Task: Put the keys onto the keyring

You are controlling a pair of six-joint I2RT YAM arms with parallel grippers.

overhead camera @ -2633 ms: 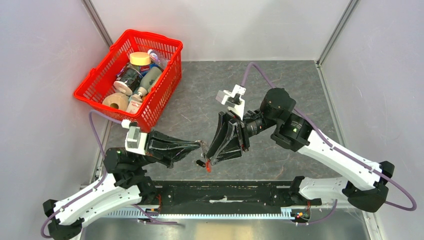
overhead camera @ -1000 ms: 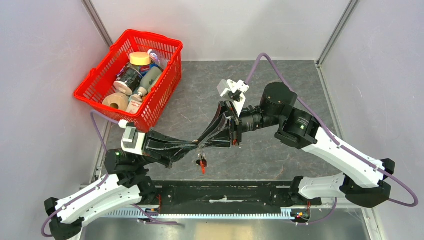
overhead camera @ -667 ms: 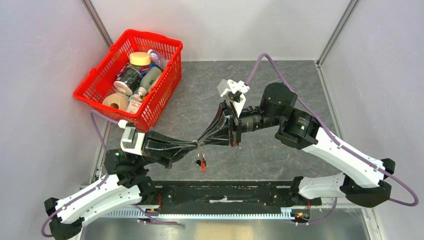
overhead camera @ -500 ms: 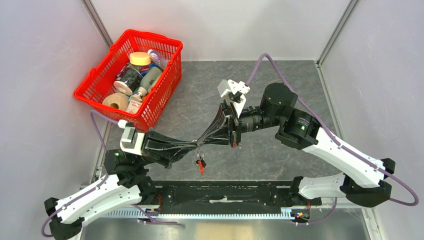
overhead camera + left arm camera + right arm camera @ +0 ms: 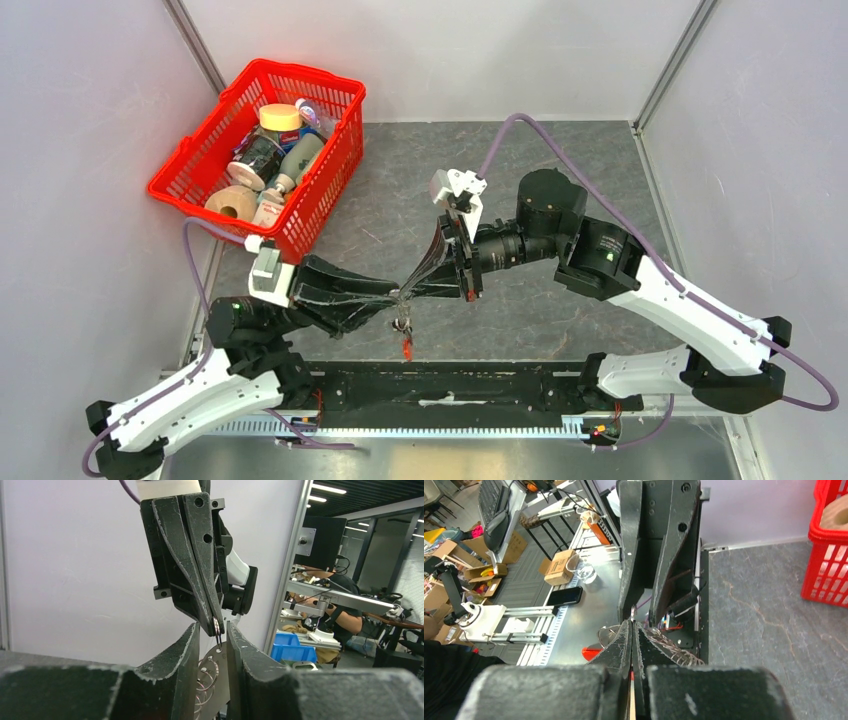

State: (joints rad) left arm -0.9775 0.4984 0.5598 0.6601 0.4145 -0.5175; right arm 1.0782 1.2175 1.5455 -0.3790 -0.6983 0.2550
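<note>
Both grippers meet tip to tip above the table's near middle. My right gripper [image 5: 408,296] is shut on a small silver ring of the keyring [image 5: 216,628]. From that ring hang a flat silver piece with a hole [image 5: 221,652], silvery coils [image 5: 207,672] and the red tag [image 5: 407,348]. My left gripper [image 5: 396,301] stands open, its fingers [image 5: 187,645] apart on either side of the right gripper's tip and the hanging ring. In the right wrist view the coils [image 5: 671,651] and the red tag [image 5: 591,654] show beside my shut fingers [image 5: 624,640]. The keys do not show clearly.
A red basket [image 5: 330,175] with jars, a bottle and tape rolls stands at the back left. The black rail with the arm bases [image 5: 450,385] runs along the near edge. Grey walls stand close on both sides.
My left jaws have parted while the right jaws have closed on the ring. My right gripper's tip has moved slightly away from the near edge.
</note>
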